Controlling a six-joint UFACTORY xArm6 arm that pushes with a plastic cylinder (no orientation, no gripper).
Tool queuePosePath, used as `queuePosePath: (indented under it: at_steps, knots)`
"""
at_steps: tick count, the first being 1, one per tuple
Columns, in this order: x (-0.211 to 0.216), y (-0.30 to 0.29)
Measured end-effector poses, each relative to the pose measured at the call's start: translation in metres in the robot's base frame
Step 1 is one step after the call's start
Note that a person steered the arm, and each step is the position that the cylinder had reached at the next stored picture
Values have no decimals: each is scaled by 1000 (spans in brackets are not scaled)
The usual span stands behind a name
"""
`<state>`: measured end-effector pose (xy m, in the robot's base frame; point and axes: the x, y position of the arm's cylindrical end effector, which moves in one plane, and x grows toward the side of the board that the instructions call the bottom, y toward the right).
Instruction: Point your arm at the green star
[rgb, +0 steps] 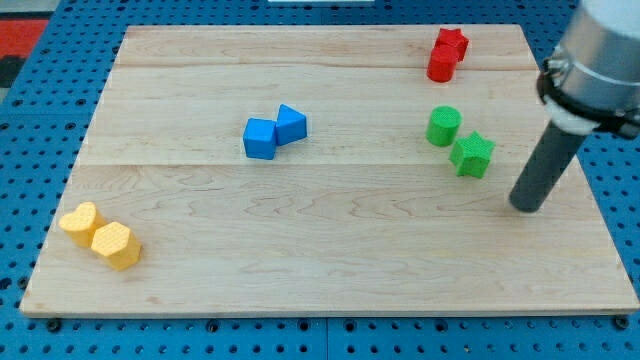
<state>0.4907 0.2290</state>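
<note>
The green star (472, 154) lies on the wooden board (320, 250) at the view's right, just below and right of a green cylinder (443, 126). My tip (526, 206) is at the lower end of the dark rod, to the right of the green star and a little below it, apart from it by a small gap. It touches no block.
A red star (451, 43) and a red block (441, 66) sit at the view's top right. Two blue blocks (273, 132) touch near the middle. Two yellow blocks (100, 236) lie at the bottom left. The board's right edge runs close behind the rod.
</note>
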Motion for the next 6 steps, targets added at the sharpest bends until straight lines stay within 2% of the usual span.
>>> queuePosePath:
  at_steps: [1, 2, 6]
  knots:
    - [-23, 48]
    - [-41, 55]
    - [-50, 30]
